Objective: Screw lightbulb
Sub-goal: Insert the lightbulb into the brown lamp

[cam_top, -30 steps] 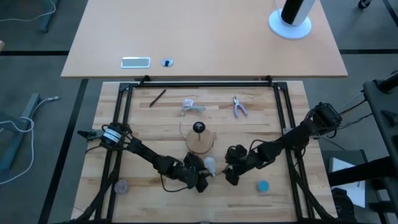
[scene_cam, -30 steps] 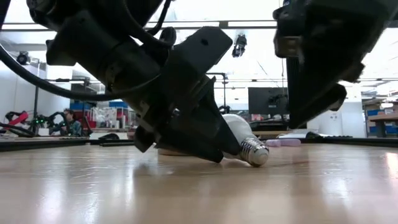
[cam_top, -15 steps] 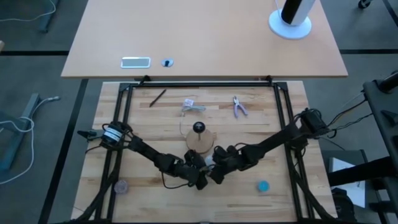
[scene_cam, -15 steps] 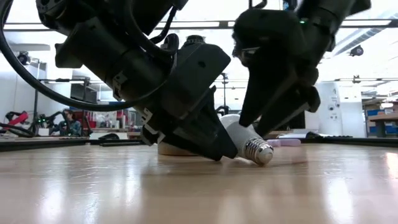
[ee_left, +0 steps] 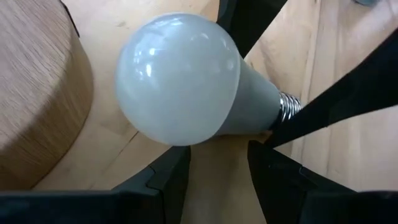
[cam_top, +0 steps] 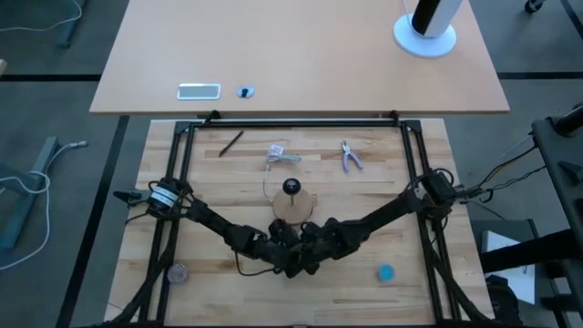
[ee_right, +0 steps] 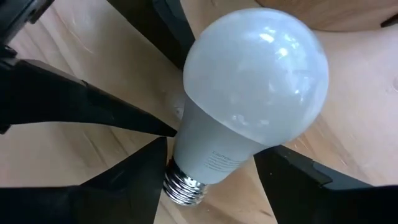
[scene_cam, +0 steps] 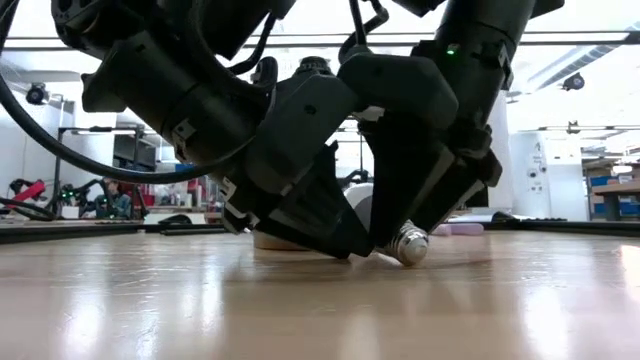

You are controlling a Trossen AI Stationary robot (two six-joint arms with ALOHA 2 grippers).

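Observation:
The white frosted lightbulb (ee_left: 180,78) lies tilted on the table. Its grey screw base (scene_cam: 408,243) is on the wood and its globe is raised beside the round wooden disc (cam_top: 293,210) with the black socket (cam_top: 291,188). My left gripper (ee_left: 219,149) is open by a narrow gap, with its tips under the bulb. My right gripper (ee_right: 211,149) is open, with one finger on each side of the bulb's neck just above the screw base (ee_right: 183,183). In the high view the two grippers (cam_top: 290,260) (cam_top: 316,250) hide the bulb. My left gripper has both fingertips (ee_right: 176,129) at the bulb's side, one by the neck and one by the globe, set along the bulb. The bulb hides the tips. The globe leans over them and the screw base is on the table. My right gripper's fingers (ee_right: 163,144) stand right at the neck (ee_right: 205,149), slanting down across the bulb. I cannot tell whether they touch it.
Pliers (cam_top: 351,157), a bundled cord with a white tag and a dark stick (cam_top: 230,143) lie toward the far edge. A blue cap (cam_top: 385,271) lies near right and a grey disc (cam_top: 177,271) near left. Black frame rails (cam_top: 419,173) run along both sides.
My right gripper has moved toward the table's left and come down over the bulb, so that its fingers now stand on either side of the neck. The bulb has stayed tilted in the same place.

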